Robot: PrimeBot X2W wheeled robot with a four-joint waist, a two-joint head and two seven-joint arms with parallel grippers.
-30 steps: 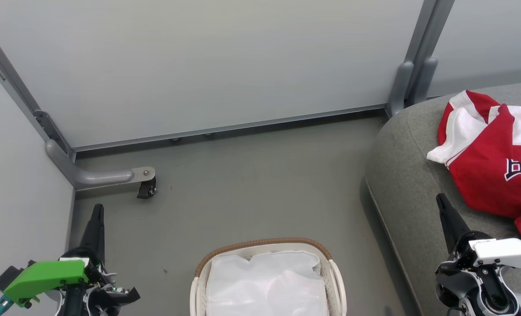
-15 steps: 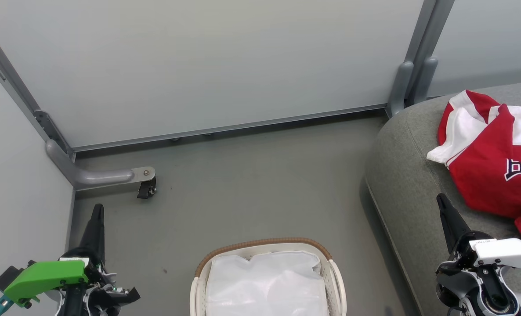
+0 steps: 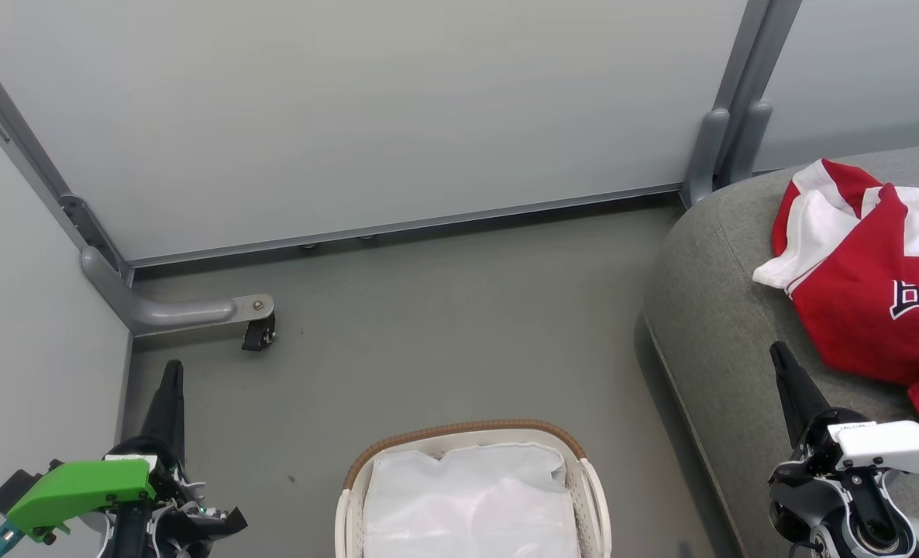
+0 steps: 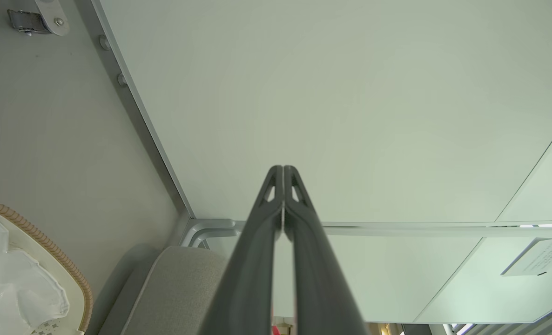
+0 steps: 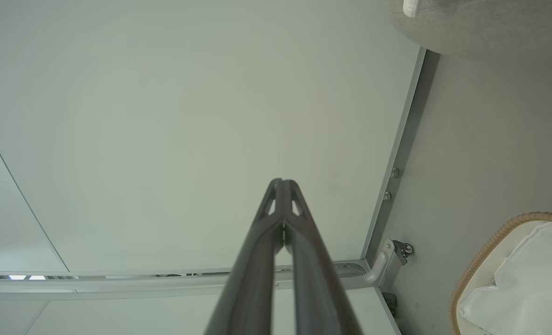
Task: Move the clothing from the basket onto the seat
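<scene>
Currently the left gripper [image 3: 171, 370] and right gripper [image 3: 777, 350] are both closed and empty, and the clothing [image 3: 862, 302] lies on the seat [image 3: 707, 325].

Lower left of the head view: the left claw points up the frame over the floor [image 3: 444, 333]. In its wrist view the fingers [image 4: 257, 242] meet tip to tip with nothing between them. Lower right: the right claw's fingers [image 5: 257, 251] are likewise pressed together and hold nothing. Its tip is over the seat's near edge, near the clothing but apart from it. Bottom centre: the basket [image 3: 459, 428] stands on the floor with a glossy white liner sheet [image 3: 467, 496] inside it. Right edge, further up: the clothing is a red-and-white jersey with navy lettering, crumpled on the grey seat and running off frame. Upper half: a pale wall panel [image 3: 351, 116], with a caster [image 3: 258, 335] at its foot, centre left.
</scene>
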